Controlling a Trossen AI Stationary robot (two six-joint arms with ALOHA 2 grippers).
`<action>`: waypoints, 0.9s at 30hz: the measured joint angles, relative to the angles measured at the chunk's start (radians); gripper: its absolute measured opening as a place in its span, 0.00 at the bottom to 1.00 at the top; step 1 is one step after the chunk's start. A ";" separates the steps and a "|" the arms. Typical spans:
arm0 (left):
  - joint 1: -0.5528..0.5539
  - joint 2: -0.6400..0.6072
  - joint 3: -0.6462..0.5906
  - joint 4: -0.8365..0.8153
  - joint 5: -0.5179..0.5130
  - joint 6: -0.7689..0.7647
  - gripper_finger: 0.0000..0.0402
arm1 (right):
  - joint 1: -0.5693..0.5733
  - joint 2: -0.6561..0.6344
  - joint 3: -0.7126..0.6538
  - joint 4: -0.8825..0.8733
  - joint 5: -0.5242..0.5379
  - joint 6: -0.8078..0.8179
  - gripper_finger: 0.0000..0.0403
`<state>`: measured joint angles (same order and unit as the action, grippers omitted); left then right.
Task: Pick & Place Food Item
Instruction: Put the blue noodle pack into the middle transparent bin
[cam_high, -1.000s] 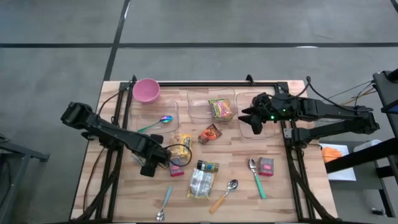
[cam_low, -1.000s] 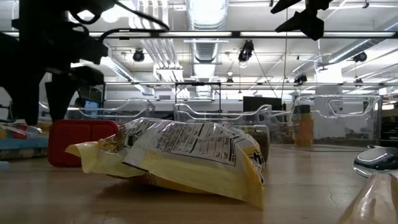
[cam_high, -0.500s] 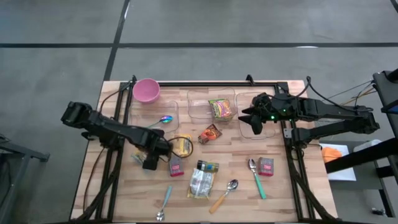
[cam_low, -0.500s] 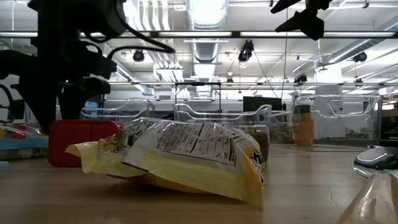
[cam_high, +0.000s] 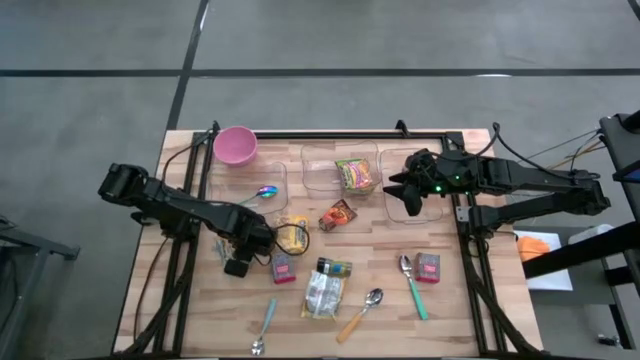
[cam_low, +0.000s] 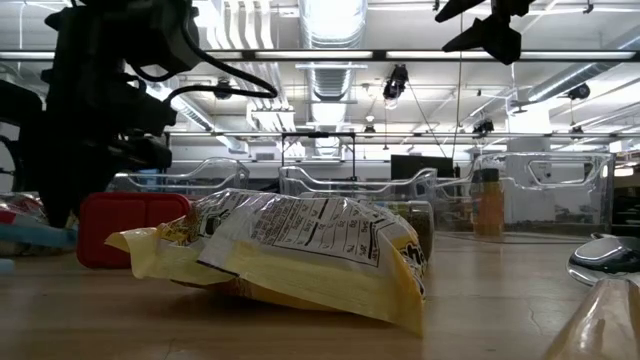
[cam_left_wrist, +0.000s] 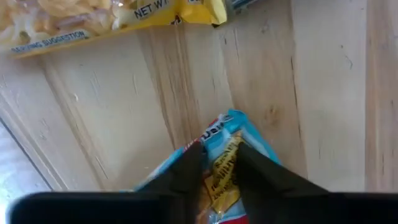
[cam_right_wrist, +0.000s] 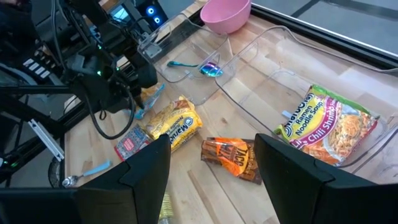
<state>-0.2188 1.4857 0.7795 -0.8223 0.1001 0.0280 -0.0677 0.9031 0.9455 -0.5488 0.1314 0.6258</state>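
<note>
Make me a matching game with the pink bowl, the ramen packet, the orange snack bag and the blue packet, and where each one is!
Things:
1. pink bowl
2. ramen packet
3. orange snack bag
4. blue packet

Places:
A. between the left gripper's fingers
B. inside the middle clear tray
C. at the table's far left corner
D. on the bare wood just in front of the clear trays

Pairs: 1-C, 2-B, 3-D, 4-A
</note>
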 joint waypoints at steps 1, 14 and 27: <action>0.000 0.000 0.000 0.002 0.000 0.003 0.15 | 0.000 0.000 0.000 0.000 0.000 0.000 0.57; 0.000 0.000 0.005 -0.025 0.024 -0.012 0.01 | 0.000 0.000 0.000 0.000 0.000 0.000 0.57; -0.002 -0.149 0.129 -0.119 0.014 -0.088 0.00 | 0.000 0.000 0.000 0.000 0.000 -0.001 0.57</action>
<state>-0.2207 1.3365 0.9087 -0.9408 0.1146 -0.0603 -0.0674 0.9031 0.9455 -0.5491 0.1314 0.6251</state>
